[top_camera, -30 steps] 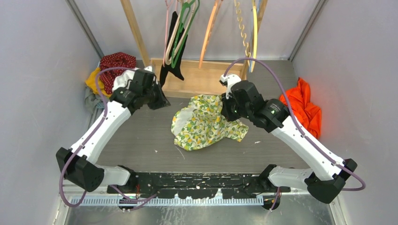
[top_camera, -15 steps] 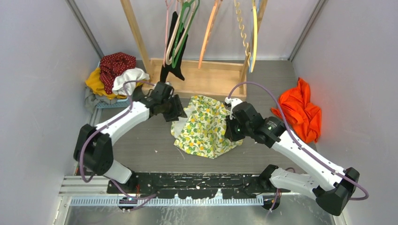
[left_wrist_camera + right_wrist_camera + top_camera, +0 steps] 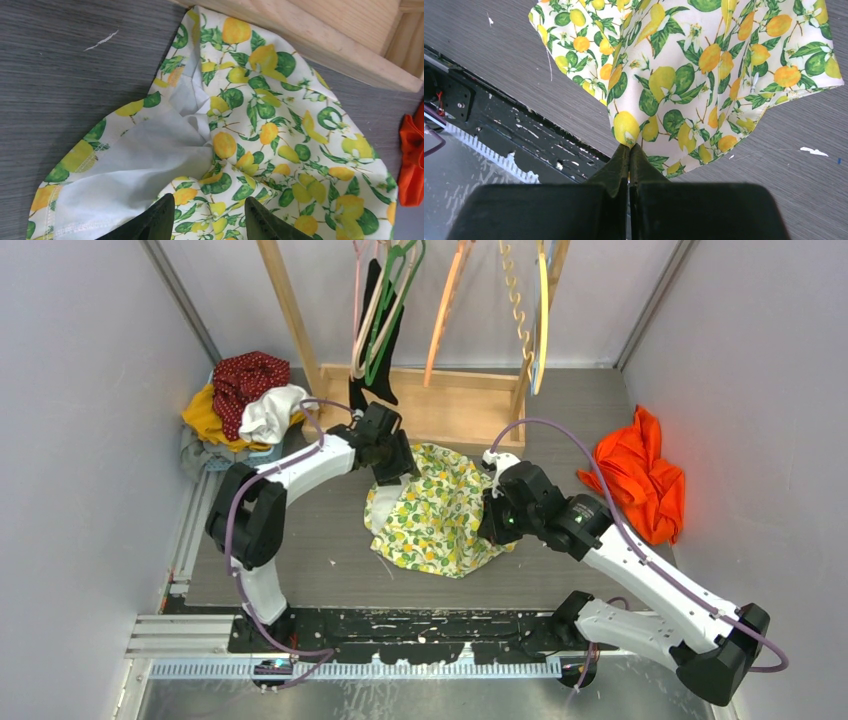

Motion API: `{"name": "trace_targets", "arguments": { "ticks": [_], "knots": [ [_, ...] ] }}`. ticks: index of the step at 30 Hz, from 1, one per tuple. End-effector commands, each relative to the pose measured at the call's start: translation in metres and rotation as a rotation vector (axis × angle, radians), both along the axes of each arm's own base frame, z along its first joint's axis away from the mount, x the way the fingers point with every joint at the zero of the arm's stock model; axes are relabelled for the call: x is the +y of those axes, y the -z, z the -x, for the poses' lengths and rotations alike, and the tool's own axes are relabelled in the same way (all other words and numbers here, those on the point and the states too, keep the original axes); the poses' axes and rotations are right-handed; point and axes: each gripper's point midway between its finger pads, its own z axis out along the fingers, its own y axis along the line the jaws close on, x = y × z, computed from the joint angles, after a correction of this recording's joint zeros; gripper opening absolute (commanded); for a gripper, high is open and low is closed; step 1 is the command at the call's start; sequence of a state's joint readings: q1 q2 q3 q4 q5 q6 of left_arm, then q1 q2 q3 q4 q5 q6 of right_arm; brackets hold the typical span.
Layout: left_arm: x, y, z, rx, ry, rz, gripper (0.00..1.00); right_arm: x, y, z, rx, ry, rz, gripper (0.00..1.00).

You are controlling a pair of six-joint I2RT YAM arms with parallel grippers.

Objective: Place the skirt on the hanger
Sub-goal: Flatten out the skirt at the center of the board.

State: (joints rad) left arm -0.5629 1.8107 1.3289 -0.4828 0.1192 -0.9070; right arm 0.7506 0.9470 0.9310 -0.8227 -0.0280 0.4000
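The lemon-print skirt (image 3: 435, 515) lies crumpled in the middle of the table, its white lining (image 3: 150, 160) showing at the left. My left gripper (image 3: 398, 472) hovers over the skirt's upper left part, open, with a fold of the print between its fingertips (image 3: 167, 210) but not pinched. At the skirt's right edge, my right gripper (image 3: 492, 525) is shut on a fold of the fabric (image 3: 626, 130). Several hangers (image 3: 385, 300) hang from the rack at the back: green, pink, orange (image 3: 445, 305) and yellow (image 3: 541, 310).
The rack's wooden base (image 3: 440, 405) stands just behind the skirt. A black garment (image 3: 372, 350) hangs from one hanger. A pile of clothes (image 3: 245, 395) sits at the back left, an orange cloth (image 3: 640, 475) at the right. The black arm mount (image 3: 499, 120) runs along the near edge.
My left arm swung right from the clothes pile to the skirt and its jaws opened. My right gripper, still shut on the skirt, drew it slightly nearer and the fabric stayed crumpled.
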Motion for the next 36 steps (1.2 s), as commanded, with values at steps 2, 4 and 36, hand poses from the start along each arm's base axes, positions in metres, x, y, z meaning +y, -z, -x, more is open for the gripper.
{"name": "trace_targets", "arguments": {
  "ticks": [2,4,36],
  "knots": [
    [-0.007,-0.002,-0.017,-0.036,-0.030,-0.002,0.54,0.008,-0.012,-0.005,-0.041,-0.005,-0.063,0.01],
    [-0.010,0.000,-0.019,-0.030,-0.028,0.000,0.54,0.010,-0.011,-0.005,-0.038,-0.011,-0.066,0.01],
    [-0.008,-0.096,0.007,-0.172,0.073,0.122,0.00,0.004,-0.056,-0.012,-0.135,-0.013,-0.070,0.01]
  ]
}}
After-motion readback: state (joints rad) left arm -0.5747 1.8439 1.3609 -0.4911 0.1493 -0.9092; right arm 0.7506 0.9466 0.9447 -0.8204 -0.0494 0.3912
